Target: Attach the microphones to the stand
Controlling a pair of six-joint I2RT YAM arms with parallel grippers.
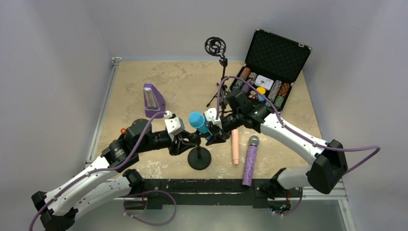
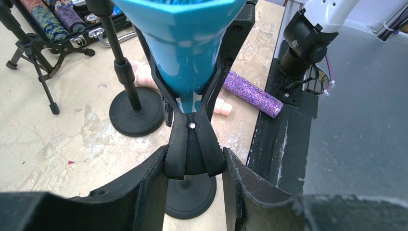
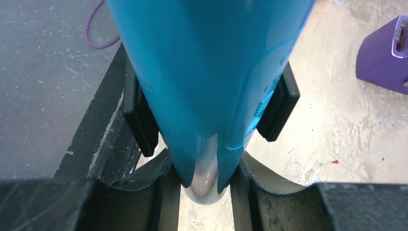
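The turquoise microphone (image 1: 197,121) stands tilted between my two grippers, its body wedged in the open black spring clip (image 2: 195,149) of a small stand. My left gripper (image 2: 195,159) is shut on the clip's two handles; it also shows in the top view (image 1: 185,142). My right gripper (image 3: 204,173) is shut on the turquoise microphone's narrow lower end (image 3: 207,72) and shows in the top view (image 1: 215,132). The peach-pink microphone (image 1: 235,146) and the glittery purple microphone (image 1: 250,161) lie on the table to the right.
A round black stand base (image 1: 199,158) sits below the grippers. A second base with a pole (image 2: 134,113) stands beside it. A tripod stand with a shock mount (image 1: 215,46) stands at the back. The purple metronome (image 1: 154,98) is at left, an open chip case (image 1: 269,72) at back right.
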